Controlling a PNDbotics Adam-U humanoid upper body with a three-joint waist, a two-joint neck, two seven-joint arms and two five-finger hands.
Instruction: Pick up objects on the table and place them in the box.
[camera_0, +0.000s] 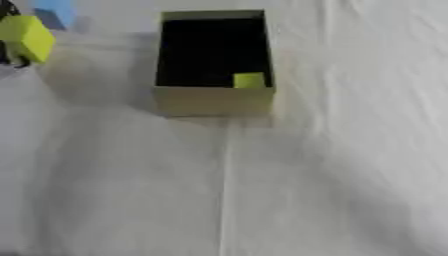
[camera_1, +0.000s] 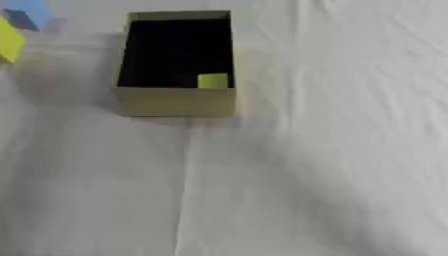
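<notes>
I see the table (camera_0: 350, 175) covered edge to edge with a white cloth, creased, with one long fold running from the box toward the near edge.

The box (camera_0: 214, 101) stands toward the far edge, a little left of the middle. It is an open rectangular cardboard box with tan walls and a dark inside, its long side running left to right. Its near wall faces me and is bare.

At the far left edge my left hand (camera_0: 9, 52) shows only as a sliver of black, above the cloth. It has hold of a yellow-green block (camera_0: 26, 37), which hides most of it; dark fingers show at the block's left side and under it, but I cannot tell how far they are curled. The block is tilted and well apart from the box.

Just behind it, at the far left corner, lies a blue block (camera_0: 57, 11), partly cut off by the far edge.

Inside the box, against the near wall at its right corner, sits a small yellow-green cube (camera_0: 249, 80).
</notes>
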